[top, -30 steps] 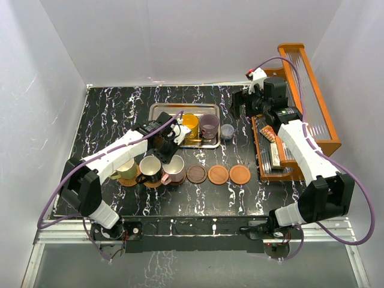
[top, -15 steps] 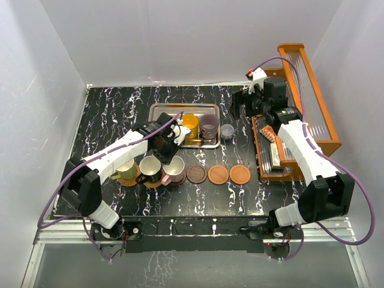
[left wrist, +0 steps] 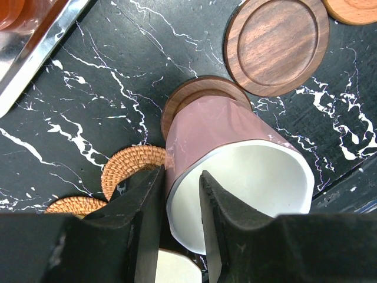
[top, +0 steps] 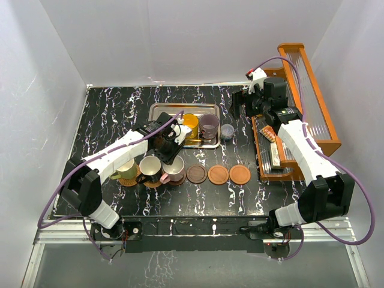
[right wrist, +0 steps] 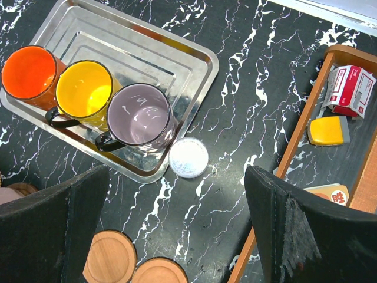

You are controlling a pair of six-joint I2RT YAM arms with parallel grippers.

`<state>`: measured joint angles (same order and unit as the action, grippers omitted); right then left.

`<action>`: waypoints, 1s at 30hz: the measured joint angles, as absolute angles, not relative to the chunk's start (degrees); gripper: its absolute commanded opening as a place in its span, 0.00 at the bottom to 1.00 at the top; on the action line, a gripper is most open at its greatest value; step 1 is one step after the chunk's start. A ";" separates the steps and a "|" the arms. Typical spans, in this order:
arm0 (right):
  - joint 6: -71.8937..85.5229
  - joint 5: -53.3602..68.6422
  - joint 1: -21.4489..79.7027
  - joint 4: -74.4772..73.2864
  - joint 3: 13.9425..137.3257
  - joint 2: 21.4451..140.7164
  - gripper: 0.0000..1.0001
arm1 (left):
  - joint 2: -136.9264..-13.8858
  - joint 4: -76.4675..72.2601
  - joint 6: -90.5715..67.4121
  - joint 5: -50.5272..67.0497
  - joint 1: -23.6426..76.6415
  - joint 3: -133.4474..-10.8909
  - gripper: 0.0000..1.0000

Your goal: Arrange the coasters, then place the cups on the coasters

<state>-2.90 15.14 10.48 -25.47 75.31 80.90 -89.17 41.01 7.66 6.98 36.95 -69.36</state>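
The pink cup (left wrist: pixel 224 130) (top: pixel 175 170) stands on a dark wood coaster (left wrist: pixel 182 97). My left gripper (left wrist: pixel 181 177) (top: pixel 170 150) straddles its rim, one finger outside and one inside, open, with a gap at the inner finger. To its left in the row, the black cup (top: pixel 150 168) and the pale green cup (top: pixel 127 169) sit on wicker coasters (left wrist: pixel 132 168). To its right lie three bare coasters (top: pixel 196 174) (top: pixel 218 175) (top: pixel 240 174). Red-orange (right wrist: pixel 29 71), yellow-orange (right wrist: pixel 85 88) and purple-grey (right wrist: pixel 138 115) cups stand on the steel tray (right wrist: pixel 147 53). My right gripper (right wrist: pixel 177 177) hangs open above the table, holding nothing.
A small lidded jar (right wrist: pixel 188 157) stands just off the tray's near right corner. A wooden rack (top: pixel 312 108) with small packets fills the right side, under my right arm. White walls enclose the black marble table.
My left gripper's jaws have spread apart on the pink cup's rim. The cup stays on its coaster, and neither arm has shifted noticeably.
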 measured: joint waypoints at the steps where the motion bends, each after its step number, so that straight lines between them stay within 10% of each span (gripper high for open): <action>1: -2.90 15.14 10.48 -25.47 75.31 80.95 0.98 | -89.17 40.95 7.70 7.03 36.95 -69.36 0.30; 13: -2.90 15.14 10.48 -25.47 75.31 81.12 0.98 | -89.17 40.80 7.90 7.49 36.95 -69.36 0.39; 22: -2.94 15.14 10.48 -25.47 75.31 81.71 0.98 | -89.17 41.21 8.71 7.97 36.95 -70.39 0.62; 26: -2.94 15.14 10.48 -25.47 75.31 81.73 0.98 | -89.17 41.87 10.39 8.36 36.95 -72.36 0.98; 30: -2.94 15.14 10.48 -25.47 75.31 81.73 0.98 | -88.33 42.02 13.41 9.23 36.95 -73.97 0.99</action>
<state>-2.94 15.14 10.48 -25.47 75.31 81.73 -88.33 42.02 13.41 9.23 36.95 -73.97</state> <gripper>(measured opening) 0.983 0.982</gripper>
